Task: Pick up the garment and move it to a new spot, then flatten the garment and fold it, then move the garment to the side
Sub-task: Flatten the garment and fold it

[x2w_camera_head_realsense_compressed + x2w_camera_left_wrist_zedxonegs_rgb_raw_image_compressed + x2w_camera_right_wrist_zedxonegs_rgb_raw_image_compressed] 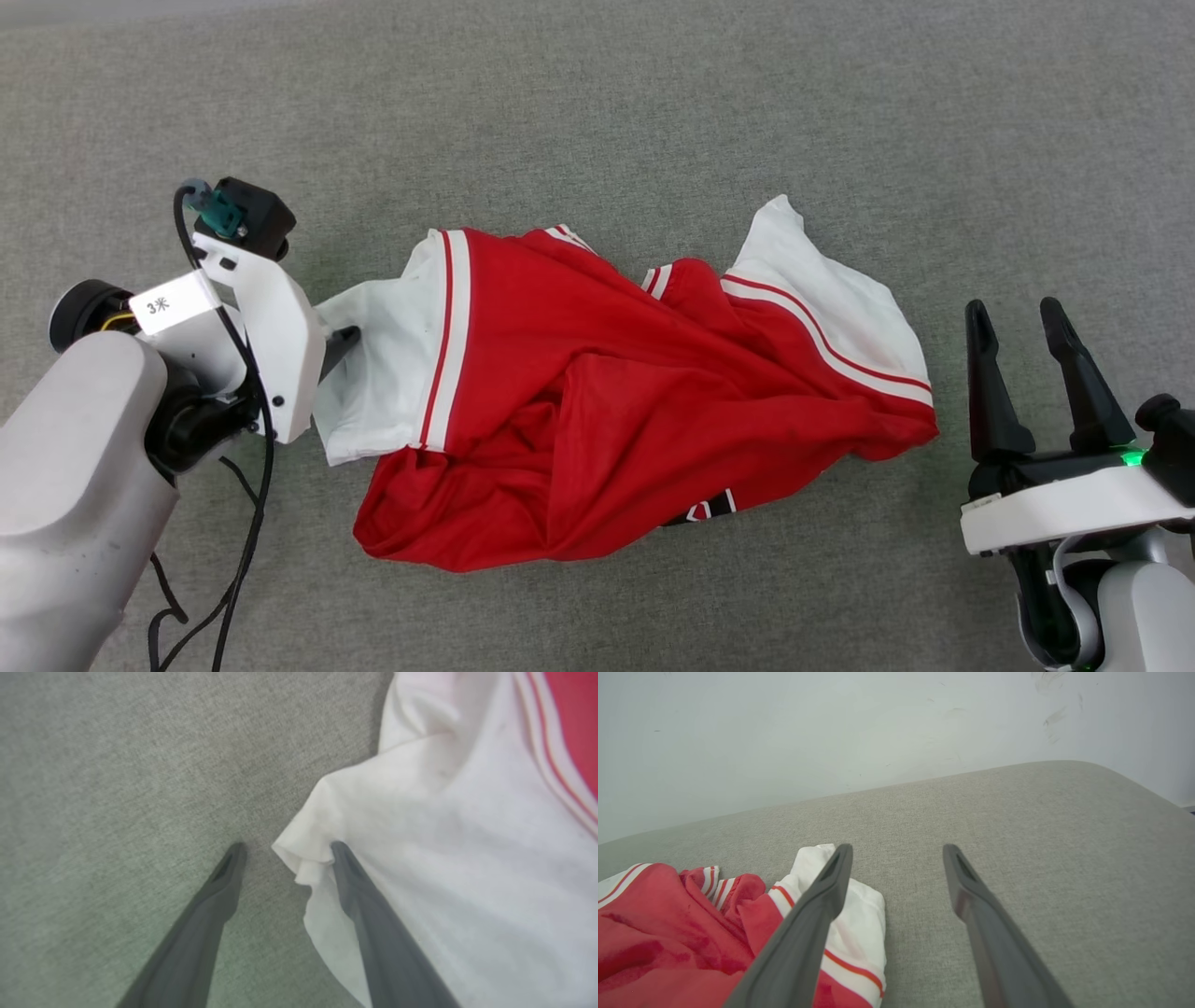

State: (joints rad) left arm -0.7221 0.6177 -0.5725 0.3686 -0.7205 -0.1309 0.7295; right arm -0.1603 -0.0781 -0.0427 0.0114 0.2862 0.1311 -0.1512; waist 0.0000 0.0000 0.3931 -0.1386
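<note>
One left gripper (288, 845) wide against garment (467, 868)

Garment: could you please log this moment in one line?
garment: crumpled | left gripper: open around white sleeve corner | right gripper: open, beside garment

a grey woven fabric surface (597, 93) lies flat and wide; its far edge rounds off at one corner; behind it a pale wall (784, 742) bears faint dark scuffs (1052, 716)
</note>
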